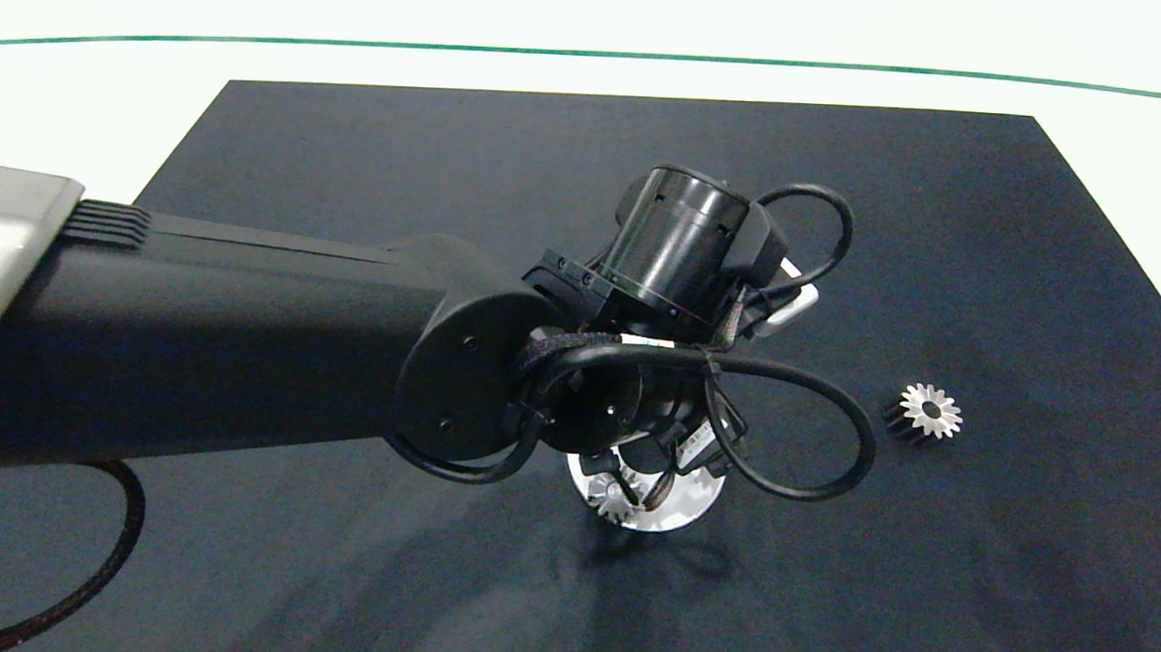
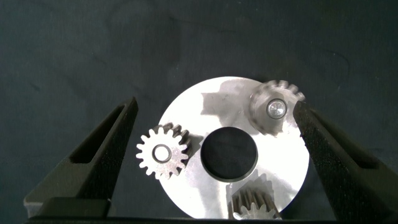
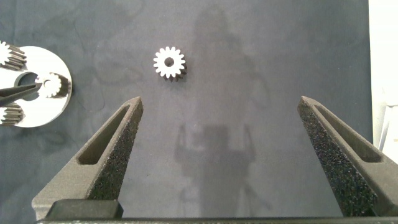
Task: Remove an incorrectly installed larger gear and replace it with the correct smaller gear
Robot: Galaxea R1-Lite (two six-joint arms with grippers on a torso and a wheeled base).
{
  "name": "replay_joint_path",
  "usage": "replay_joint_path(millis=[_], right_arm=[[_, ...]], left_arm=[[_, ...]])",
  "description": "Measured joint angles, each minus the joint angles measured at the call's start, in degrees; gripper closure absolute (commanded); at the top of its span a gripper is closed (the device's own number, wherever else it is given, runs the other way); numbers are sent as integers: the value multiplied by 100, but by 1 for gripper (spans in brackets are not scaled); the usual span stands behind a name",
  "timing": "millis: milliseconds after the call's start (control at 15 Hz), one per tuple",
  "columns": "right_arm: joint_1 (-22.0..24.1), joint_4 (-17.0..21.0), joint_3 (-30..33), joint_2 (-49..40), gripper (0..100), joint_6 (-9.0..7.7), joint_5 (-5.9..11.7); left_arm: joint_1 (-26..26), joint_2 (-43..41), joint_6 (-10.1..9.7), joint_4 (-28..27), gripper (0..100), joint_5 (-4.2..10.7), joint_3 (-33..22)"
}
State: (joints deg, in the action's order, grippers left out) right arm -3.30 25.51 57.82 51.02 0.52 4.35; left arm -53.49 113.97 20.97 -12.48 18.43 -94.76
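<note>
— Jaws of our left gripper (image 2: pixel 216 104) gape empty around the disc (image 2: pixel 283 165). The smaller gear (image 2: pixel 273 109), we judge, sits mounted beside one finger.

— From above, the larger gear (image 1: pixel 924 412) lies loose at the disc's 3 o'clock.

— Our right gripper (image 3: pixel 227 155) is wide open and empty. Gears swapped already.

Left gripper (image 2: pixel 214 149) hangs open over the disc (image 2: pixel 186 112), fingers outside its rim; three mounted gears crowd the plate around the centre hole (image 2: pixel 230 152). Loose gear (image 1: pixel 926 412) lies alone on the mat (image 1: pixel 992 238), open room on all sides. Left arm (image 1: pixel 242 338) blocks the approach from above the disc.
</note>
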Motion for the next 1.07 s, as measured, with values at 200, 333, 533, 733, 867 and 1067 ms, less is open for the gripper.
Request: replay_joint_path(millis=[200, 333, 533, 733, 867, 1067], right_arm=[[0, 0, 2, -2, 0, 2, 0], [17, 0, 6, -6, 0, 74, 0], [174, -7, 4, -85, 0, 143, 16], [401, -7, 11, -243, 0, 88, 91], [680, -7, 20, -389, 0, -37, 193], [1262, -9, 15, -703, 0, -105, 262]], left_arm=[[2, -29, -27, -9, 0, 0, -33], [20, -262, -116, -91, 0, 0, 18], [197, -1075, -286, -243, 0, 88, 347], [783, -2098, -330, -289, 0, 129, 948], [1497, -2839, -339, -291, 0, 135, 1449], [2783, -3947, -330, -293, 0, 138, 2061]])
